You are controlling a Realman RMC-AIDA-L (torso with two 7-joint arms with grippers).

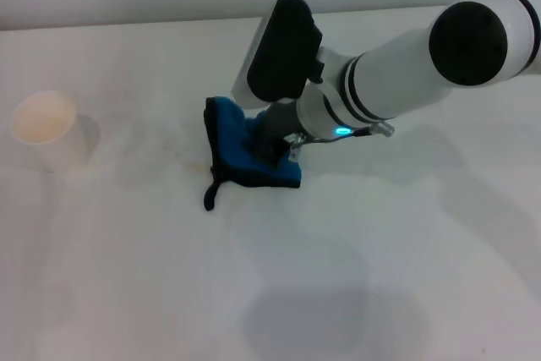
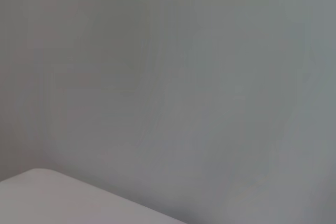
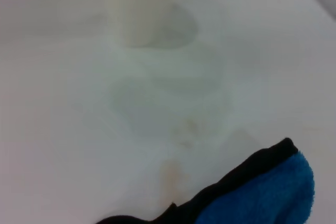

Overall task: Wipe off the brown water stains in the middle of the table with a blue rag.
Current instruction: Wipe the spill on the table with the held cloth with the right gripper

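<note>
The blue rag [image 1: 234, 139] with black trim and a black loop tail lies on the white table [image 1: 380, 251] near its middle. My right gripper [image 1: 275, 148] reaches in from the right, presses down on the rag and is shut on it. A faint pale tan remnant of the brown water stains [image 1: 196, 163] shows just left of the rag. In the right wrist view the rag's edge [image 3: 262, 187] shows, with faint tan smears [image 3: 170, 176] on the table beside it. My left gripper is out of view.
A white cup [image 1: 46, 128] with a cream inside stands at the left of the table; it also shows in the right wrist view [image 3: 139, 3]. The left wrist view shows only a grey wall and a white table corner [image 2: 47, 198].
</note>
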